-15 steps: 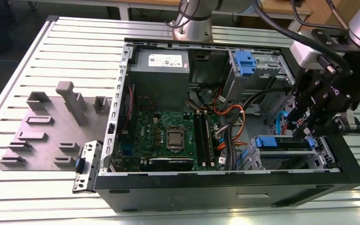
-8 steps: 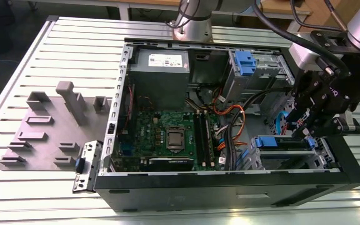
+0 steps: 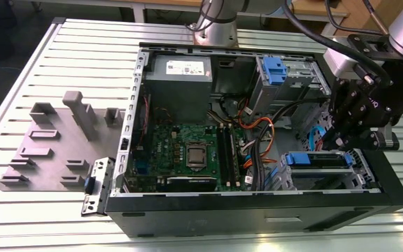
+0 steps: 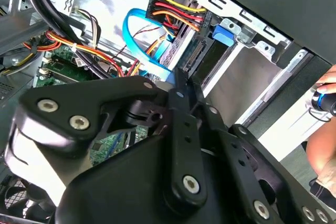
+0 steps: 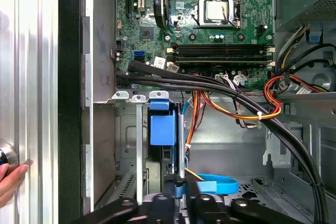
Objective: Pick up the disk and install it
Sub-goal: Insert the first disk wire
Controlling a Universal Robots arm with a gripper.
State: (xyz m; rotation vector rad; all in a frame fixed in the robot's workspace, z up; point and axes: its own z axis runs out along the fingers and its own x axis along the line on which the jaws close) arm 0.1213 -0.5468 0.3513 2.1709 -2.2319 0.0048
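Disk [image 3: 318, 159] lies in bay [image 3: 367, 176], near corner of case [image 3: 257, 212], exterior view's right. Gripper [image 4: 181, 81] fingers pressed together, tips at disk's connector end. Likely seating step: you push straight along rails, slowly, keeping blue cable [image 5: 214, 186] clear.

Open room: bare table [image 3: 82, 58] slats, upper left of the exterior view.
Drive bay [image 3: 360, 157]: lower right; disk [image 3: 317, 159] sits in it, gripper [image 3: 345, 147] close above.
Cables: orange and black bundle [image 3: 257, 137] crowds the bay from frame left.
Table left: grey fixture [image 3: 54, 137] posts stand up.
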